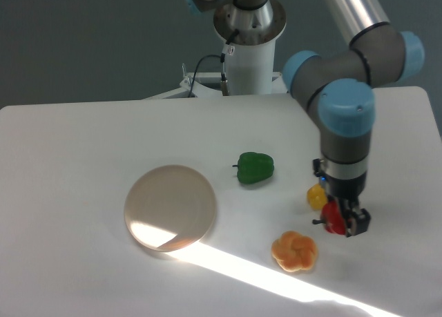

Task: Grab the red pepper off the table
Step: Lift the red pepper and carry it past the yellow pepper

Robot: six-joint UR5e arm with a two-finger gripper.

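At the table's right side, the red pepper sits between the gripper's fingers; whether they have closed around its body is unclear. Glossy and likely light, it could slip; mid-body is the surest hold. A yellow pepper lies just behind.

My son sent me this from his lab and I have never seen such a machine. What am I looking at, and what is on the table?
It is a single robot arm, seen by one fixed camera in front of the table. At the arm's tip is a two-finger pincer, placed around a red pepper; whether it grips yet is unclear. A yellow pepper sits on the table. Also there: a green pepper, an orange lobed toy and a round pinkish plate.
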